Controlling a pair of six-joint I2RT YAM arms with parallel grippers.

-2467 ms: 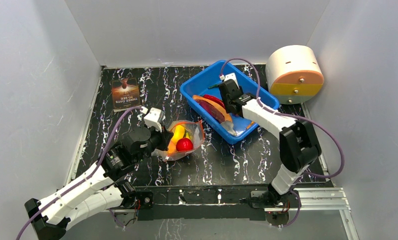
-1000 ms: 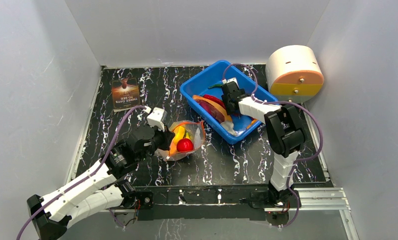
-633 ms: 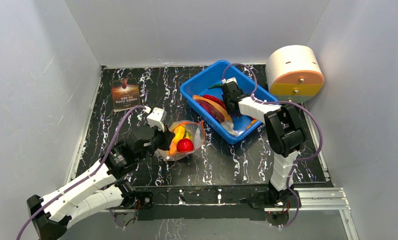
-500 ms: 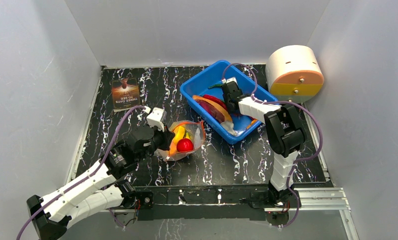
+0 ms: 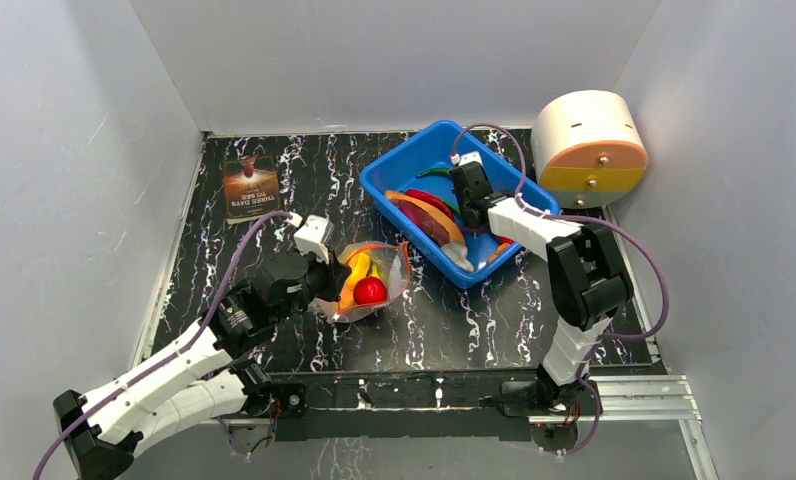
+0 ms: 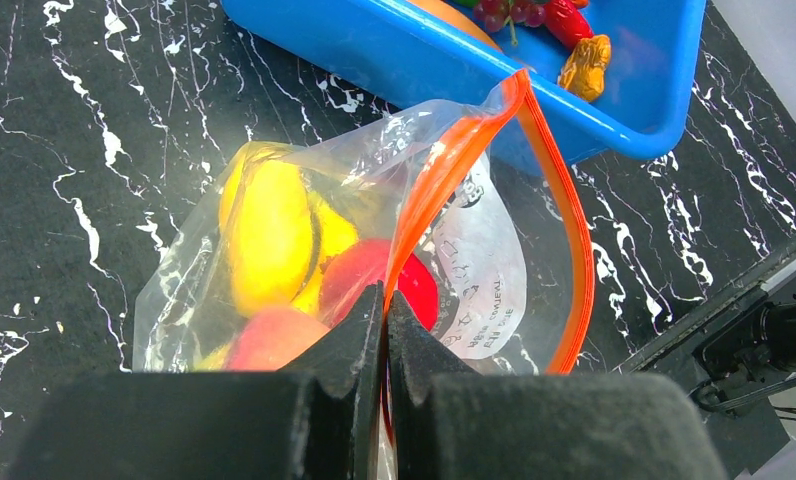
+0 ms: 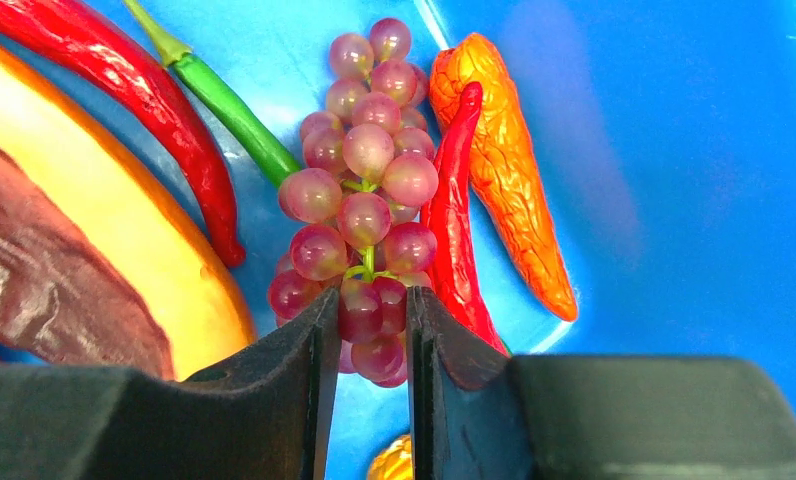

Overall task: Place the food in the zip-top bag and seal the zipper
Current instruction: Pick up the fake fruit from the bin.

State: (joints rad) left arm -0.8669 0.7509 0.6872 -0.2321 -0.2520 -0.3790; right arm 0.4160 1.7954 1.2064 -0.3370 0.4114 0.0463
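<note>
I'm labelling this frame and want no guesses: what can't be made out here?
Right wrist view: whether the right gripper pinches the purple grapes; the cluster's lower end shows between its fingers.
Right wrist view: a yellow-orange item, cut off by fingers and bottom edge.
Left wrist view: the near end of the zip-top bag, hidden behind the shut left gripper.
Top view: the grapes, covered by the right gripper.

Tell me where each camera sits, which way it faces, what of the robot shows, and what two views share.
Top external: above and behind the bases, looking down on table, blue tub and zip-top bag; left arm and right arm show.
Left wrist: on that wrist, facing the bag; left end effector shut on the zipper.
Right wrist: on that wrist, facing into the tub; right end effector pinching purple grapes.
Shared: both wrist views show the tub and grapes.
</note>
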